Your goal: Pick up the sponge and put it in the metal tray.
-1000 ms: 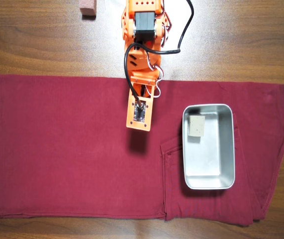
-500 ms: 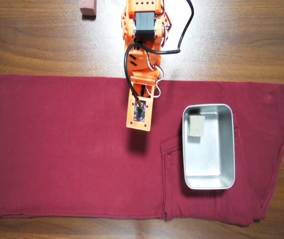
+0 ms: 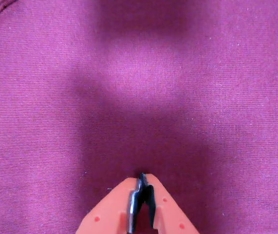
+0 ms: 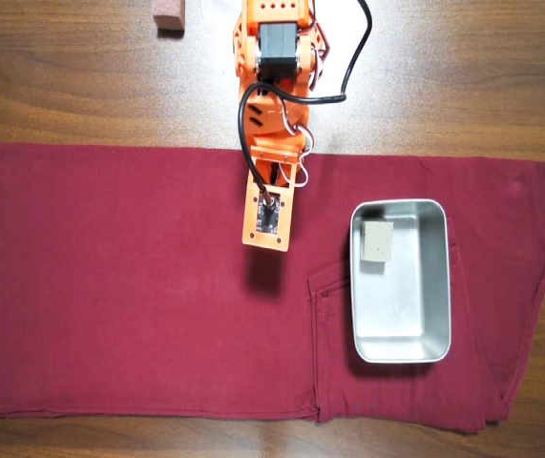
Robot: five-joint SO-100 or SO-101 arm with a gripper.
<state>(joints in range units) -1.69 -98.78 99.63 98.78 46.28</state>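
The sponge (image 4: 376, 243), a small pale grey-beige square block, lies inside the metal tray (image 4: 434, 286), in its upper left corner in the overhead view. The shiny tray sits on the dark red cloth at the right. My orange gripper (image 3: 142, 179) is shut and empty, with its jaws closed together, and looks down on bare cloth. In the overhead view the arm (image 4: 270, 205) hangs over the cloth left of the tray, and the fingertips are hidden under the wrist. Neither sponge nor tray shows in the wrist view.
A dark red cloth (image 4: 129, 286) covers most of the wooden table (image 4: 463, 86). A pinkish-red block (image 4: 168, 15) sits on the wood at the top edge, left of the arm's base.
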